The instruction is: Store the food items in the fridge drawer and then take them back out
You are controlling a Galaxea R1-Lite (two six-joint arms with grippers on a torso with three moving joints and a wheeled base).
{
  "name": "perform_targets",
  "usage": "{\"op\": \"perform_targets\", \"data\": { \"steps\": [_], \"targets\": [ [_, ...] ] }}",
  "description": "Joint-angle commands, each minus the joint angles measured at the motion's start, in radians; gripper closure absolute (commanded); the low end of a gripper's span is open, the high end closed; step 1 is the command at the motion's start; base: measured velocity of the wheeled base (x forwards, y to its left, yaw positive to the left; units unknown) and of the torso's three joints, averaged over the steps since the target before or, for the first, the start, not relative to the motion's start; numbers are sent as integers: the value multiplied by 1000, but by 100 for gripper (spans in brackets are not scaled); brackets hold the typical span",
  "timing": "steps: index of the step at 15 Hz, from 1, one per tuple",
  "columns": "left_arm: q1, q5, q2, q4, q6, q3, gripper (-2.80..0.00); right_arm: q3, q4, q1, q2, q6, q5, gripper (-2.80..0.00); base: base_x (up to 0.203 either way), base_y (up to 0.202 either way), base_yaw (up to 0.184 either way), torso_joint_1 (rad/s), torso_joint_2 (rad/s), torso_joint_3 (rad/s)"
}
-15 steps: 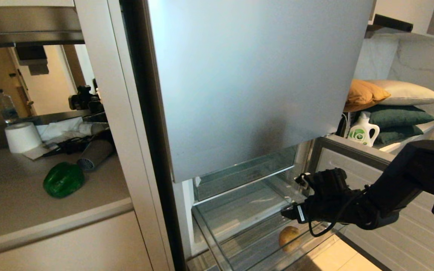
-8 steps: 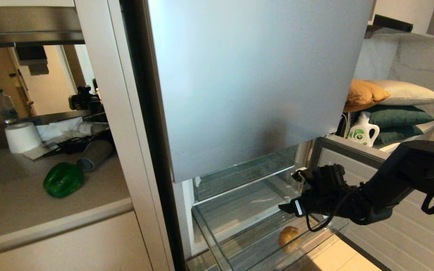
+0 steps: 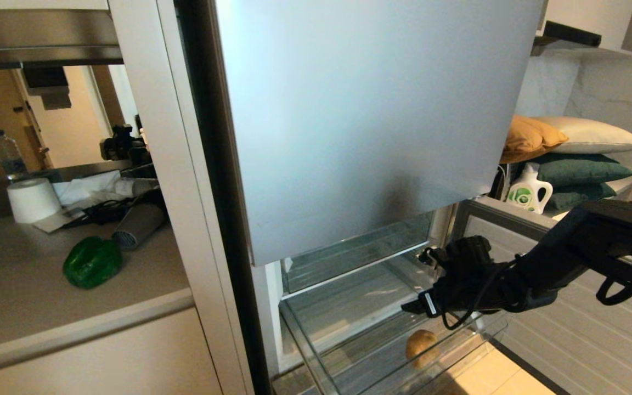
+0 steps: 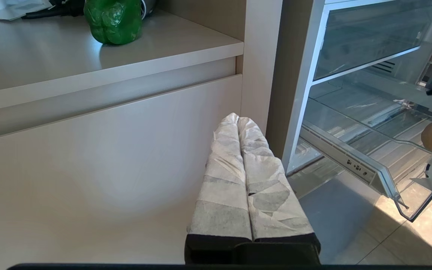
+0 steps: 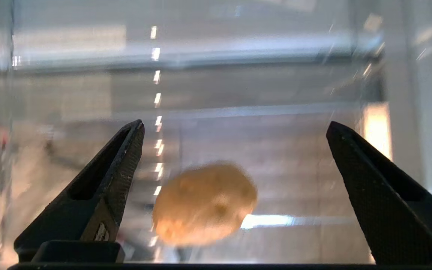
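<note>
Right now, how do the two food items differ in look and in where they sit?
The green bell pepper is glossy and lobed; the tan bun-like lump is matte and smooth. The pepper lies on the counter beside the fridge, near a hair dryer; the lump lies inside the open clear drawer, under the open right gripper. Both are roundish and ungripped.

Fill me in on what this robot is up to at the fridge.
The robot is working at the pulled-out clear fridge drawer. Its right gripper hangs above the drawer with fingers spread wide and nothing between them. A tan-brown bun-like lump lies on the drawer's ribbed base just below it. The green bell pepper sits on the counter to the left, beside a grey hair dryer. The left gripper is parked low in front of the cabinet, fingers pressed together.
</note>
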Motion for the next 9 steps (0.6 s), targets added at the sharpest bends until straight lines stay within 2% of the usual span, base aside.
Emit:
{"op": "perform_targets", "data": {
  "steps": [1,4,6,9],
  "targets": [
    [-1,0,0,0,0,0,0,-63,139,1,-8,1,3,-280,0,0,0,0,0,0],
    [0,0,0,0,0,0,0,-142,248,4,2,-1,3,-280,0,0,0,0,0,0],
    [0,0,0,0,0,0,0,-171,258,8,22,-2,3,-280,0,0,0,0,0,0],
    [0,0,0,0,0,0,0,-115,254,11,-19,-7,0,-280,0,0,0,0,0,0]
  ]
}}
